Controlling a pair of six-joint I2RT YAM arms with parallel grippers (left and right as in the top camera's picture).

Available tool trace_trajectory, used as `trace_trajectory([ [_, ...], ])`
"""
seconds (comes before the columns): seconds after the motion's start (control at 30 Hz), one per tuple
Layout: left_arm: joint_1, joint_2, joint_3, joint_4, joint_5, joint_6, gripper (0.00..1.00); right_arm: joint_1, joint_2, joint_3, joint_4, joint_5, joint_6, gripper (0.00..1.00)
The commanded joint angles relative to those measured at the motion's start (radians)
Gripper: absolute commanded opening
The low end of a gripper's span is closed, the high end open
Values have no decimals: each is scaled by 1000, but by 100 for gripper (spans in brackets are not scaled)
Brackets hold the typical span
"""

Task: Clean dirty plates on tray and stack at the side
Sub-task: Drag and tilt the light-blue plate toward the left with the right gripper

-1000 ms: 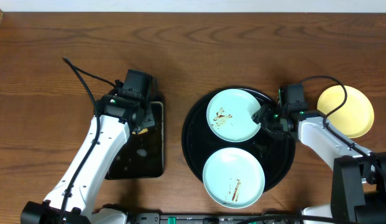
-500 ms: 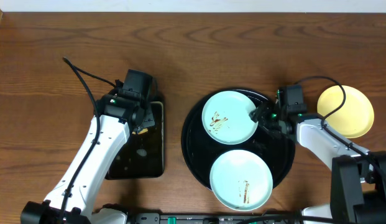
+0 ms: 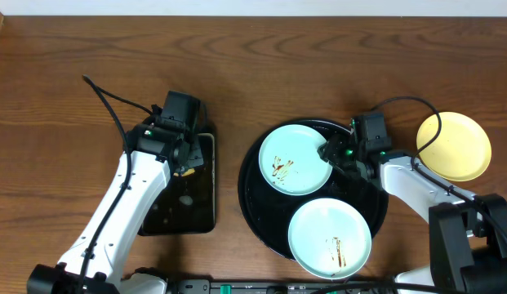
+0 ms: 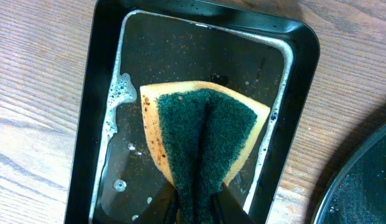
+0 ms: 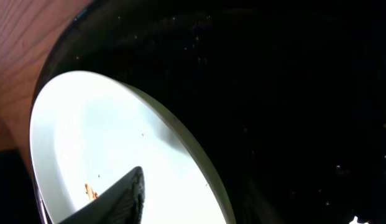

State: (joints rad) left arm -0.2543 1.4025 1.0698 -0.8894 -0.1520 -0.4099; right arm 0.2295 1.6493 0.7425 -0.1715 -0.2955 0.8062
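Overhead, two pale blue plates, brown-smeared; left gripper pinching sponge; right gripper, state unclear

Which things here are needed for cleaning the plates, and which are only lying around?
Needed: upper pale blue plate, lower pale blue plate, pale yellow plate, round black tray, sponge, rectangular black tray with soapy water.
Lying around: nothing.

Left of the tray, the left arm has a long white shell, black joints, a boxy black wrist block, a green light and a thin cable; right of it, the right arm looks alike, with a looping cable.
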Motion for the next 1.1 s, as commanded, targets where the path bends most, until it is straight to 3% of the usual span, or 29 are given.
trace_trajectory([
  [0.0,5,-9,-8,1,10,16,15,15,34,-30,-13,-5,3,45],
  [0.3,5,-9,-8,1,10,17,15,61,34,-30,30,-1,-14,45],
  [0.33,5,-9,-8,1,10,17,15,62,34,-30,30,0,-14,41],
  [0.5,5,-9,-8,1,10,17,15,62,34,-30,20,7,-14,1],
  [0.63,5,-9,-8,0,10,17,15,62,34,-30,7,40,-15,1],
  [0.77,5,-9,-8,0,10,17,8,62,34,-30,-11,62,-21,2],
  [1.07,33,-8,-11,-3,9,-14,7,19,32,-30,-56,80,-35,2],
])
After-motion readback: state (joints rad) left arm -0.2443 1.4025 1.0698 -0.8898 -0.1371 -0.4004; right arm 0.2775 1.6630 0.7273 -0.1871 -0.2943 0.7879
